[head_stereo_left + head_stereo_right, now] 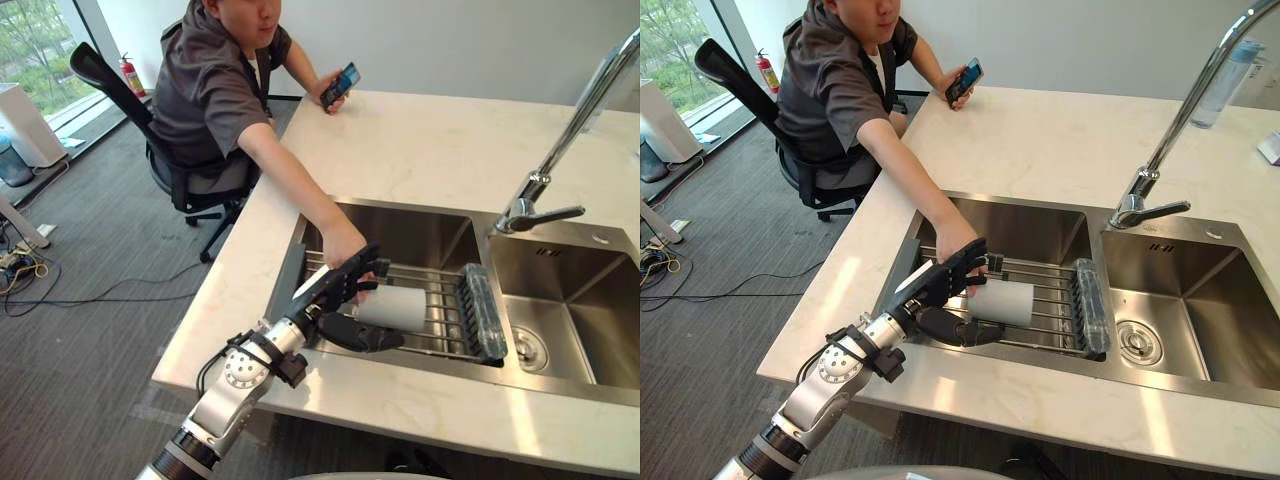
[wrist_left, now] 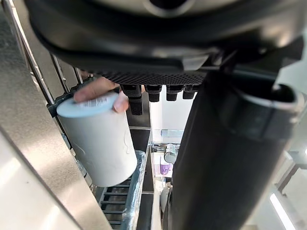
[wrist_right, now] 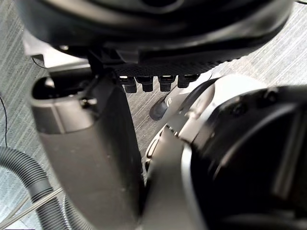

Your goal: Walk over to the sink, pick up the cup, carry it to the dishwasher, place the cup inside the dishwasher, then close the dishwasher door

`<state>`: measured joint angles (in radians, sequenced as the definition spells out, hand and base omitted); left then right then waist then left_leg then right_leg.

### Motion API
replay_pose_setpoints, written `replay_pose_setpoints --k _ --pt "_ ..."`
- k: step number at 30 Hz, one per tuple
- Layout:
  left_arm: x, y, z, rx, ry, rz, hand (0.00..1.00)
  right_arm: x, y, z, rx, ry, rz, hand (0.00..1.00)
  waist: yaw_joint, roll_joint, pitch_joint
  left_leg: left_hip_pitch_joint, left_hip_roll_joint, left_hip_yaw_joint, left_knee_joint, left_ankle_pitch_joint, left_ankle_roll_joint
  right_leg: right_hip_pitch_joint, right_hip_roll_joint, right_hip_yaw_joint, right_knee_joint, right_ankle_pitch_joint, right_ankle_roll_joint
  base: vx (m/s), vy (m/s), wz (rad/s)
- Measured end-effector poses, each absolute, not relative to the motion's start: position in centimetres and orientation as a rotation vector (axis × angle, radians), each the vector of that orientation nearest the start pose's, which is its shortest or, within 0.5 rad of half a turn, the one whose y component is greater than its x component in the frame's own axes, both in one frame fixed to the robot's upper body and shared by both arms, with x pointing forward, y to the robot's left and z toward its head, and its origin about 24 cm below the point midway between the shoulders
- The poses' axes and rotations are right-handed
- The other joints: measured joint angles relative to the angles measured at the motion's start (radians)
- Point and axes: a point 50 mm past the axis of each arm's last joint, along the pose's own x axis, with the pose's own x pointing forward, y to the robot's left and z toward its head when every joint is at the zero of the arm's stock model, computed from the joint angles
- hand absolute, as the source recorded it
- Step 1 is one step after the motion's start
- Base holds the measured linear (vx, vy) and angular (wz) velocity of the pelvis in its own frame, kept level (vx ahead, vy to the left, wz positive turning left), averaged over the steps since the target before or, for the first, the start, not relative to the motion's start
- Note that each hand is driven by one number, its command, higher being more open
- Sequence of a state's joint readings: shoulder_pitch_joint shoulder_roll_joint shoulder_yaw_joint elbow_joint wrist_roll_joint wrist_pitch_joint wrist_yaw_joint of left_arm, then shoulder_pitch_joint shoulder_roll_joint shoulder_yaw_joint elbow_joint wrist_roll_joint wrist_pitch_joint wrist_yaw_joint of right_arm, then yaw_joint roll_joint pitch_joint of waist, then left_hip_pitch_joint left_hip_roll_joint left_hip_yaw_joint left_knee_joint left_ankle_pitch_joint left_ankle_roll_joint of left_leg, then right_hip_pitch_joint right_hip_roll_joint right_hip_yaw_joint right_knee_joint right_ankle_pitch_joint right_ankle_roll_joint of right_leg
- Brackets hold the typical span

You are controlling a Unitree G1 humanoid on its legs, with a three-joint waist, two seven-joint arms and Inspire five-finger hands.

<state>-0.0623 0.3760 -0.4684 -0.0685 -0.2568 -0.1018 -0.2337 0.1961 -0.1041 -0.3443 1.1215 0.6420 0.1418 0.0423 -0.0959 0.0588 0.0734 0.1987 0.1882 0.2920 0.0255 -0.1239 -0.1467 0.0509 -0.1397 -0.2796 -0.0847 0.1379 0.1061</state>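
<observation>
**White cup on the rack, grasp not yet made**

Left hand (image 1: 335, 290) hangs released over the sink, fingers straight above the cup (image 1: 398, 308) and thumb low on its near side, nothing pinched (its wrist view shows the same loose spread). The cup lies on its side just past the fingertips, on the wire rack (image 1: 450, 322) under the hand. A person's hand (image 1: 340, 243) reaches in from beyond the robot's hand and touches the cup's end. Right hand (image 3: 158, 52) is idle and relaxed over the floor.

By my reading the walk to the sink is done. The pick-up, the carry, the placing in the dishwasher and the door-closing all remain.

Beyond the hand come the steel sink (image 1: 400, 232), the tap (image 1: 560, 150) off to its far right and the pale stone counter (image 1: 420, 140). Farther off are the person's chair (image 1: 110, 80), grey carpet (image 1: 90, 260) and a window.
</observation>
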Motion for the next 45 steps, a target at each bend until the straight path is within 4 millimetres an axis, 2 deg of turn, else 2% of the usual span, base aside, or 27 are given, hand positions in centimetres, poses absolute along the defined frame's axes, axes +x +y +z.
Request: replay_pose_setpoints --k 4,7,14,26,30,33,37,40,41,45 --pt "23.3 10.5 5.5 0.315 -0.122 -0.696 1.00 1.6 -22.2 -17.1 0.723 1.195 -0.760 1.00 -0.006 0.015 0.008 -0.005 -0.002 -0.009 -0.002 0.001 0.002 -0.002 -0.002 -0.004 -0.002 0.001 0.000 -0.05 -0.007 0.04" --pt "23.3 11.1 5.8 0.377 -0.153 -0.669 1.00 1.5 -22.3 -17.1 0.721 1.188 -0.760 1.00 -0.008 0.016 0.009 -0.014 -0.004 -0.021 -0.005 0.003 0.003 -0.005 -0.004 -0.015 0.000 0.004 0.005 0.00 0.000 0.11" --pt "23.8 11.6 6.9 0.437 -0.243 -0.629 1.00 2.3 -22.5 -17.1 0.756 1.166 -0.768 1.00 -0.008 0.033 0.022 -0.021 -0.029 -0.037 -0.016 0.008 0.014 -0.006 -0.027 -0.026 0.001 0.005 0.006 0.01 0.016 0.06" --pt "23.7 11.5 7.4 0.429 -0.280 -0.599 1.00 2.8 -22.6 -17.1 0.754 1.154 -0.767 1.00 -0.017 0.038 0.046 -0.022 -0.031 -0.037 -0.010 0.007 0.018 -0.005 -0.029 -0.019 0.001 0.007 0.007 -0.03 -0.010 -0.01" --pt "23.4 11.1 9.4 0.341 -0.368 -0.577 1.00 2.8 -22.6 -17.1 0.755 1.154 -0.771 1.00 -0.013 0.038 0.046 -0.017 -0.031 -0.039 -0.013 0.007 0.018 0.000 -0.029 -0.021 0.001 0.007 0.007 0.00 0.000 0.00" --pt "23.9 11.8 11.7 0.242 -0.461 -0.485 1.00 2.6 -22.6 -17.1 0.787 1.148 -0.805 1.00 0.002 0.038 0.046 -0.018 -0.031 -0.041 -0.011 0.007 0.018 0.001 -0.030 -0.019 0.001 0.007 0.009 0.00 0.000 0.00" --pt "24.6 14.3 14.8 0.076 -0.576 -0.303 1.00 2.2 -22.6 -17.2 0.818 1.145 -0.835 1.00 0.011 0.039 0.046 -0.023 -0.028 -0.053 -0.001 0.007 0.018 0.001 -0.032 -0.026 0.020 -0.006 0.017 -0.03 -0.012 0.08" --pt "24.6 16.4 17.0 -0.109 -0.678 -0.186 1.00 1.8 -22.5 -17.2 0.848 1.141 -0.865 1.00 0.033 0.039 0.046 -0.022 -0.026 -0.065 0.006 0.007 0.018 0.001 -0.036 -0.033 0.048 -0.023 0.018 -0.04 -0.011 0.11" --pt "24.3 17.3 17.8 -0.161 -0.727 -0.137 1.00 1.6 -22.5 -17.2 0.856 1.141 -0.876 1.00 0.042 0.038 0.046 -0.021 -0.025 -0.070 0.007 0.007 0.018 0.001 -0.038 -0.035 0.056 -0.029 0.018 -0.03 -0.005 0.09" --pt "22.6 19.9 20.5 -0.183 -0.912 0.003 1.00 1.1 -22.4 -17.3 0.888 1.132 -0.912 1.00 0.061 0.036 0.044 -0.020 -0.025 -0.081 0.010 0.007 0.018 0.001 -0.041 -0.042 0.077 -0.041 0.017 -0.03 -0.005 0.08"
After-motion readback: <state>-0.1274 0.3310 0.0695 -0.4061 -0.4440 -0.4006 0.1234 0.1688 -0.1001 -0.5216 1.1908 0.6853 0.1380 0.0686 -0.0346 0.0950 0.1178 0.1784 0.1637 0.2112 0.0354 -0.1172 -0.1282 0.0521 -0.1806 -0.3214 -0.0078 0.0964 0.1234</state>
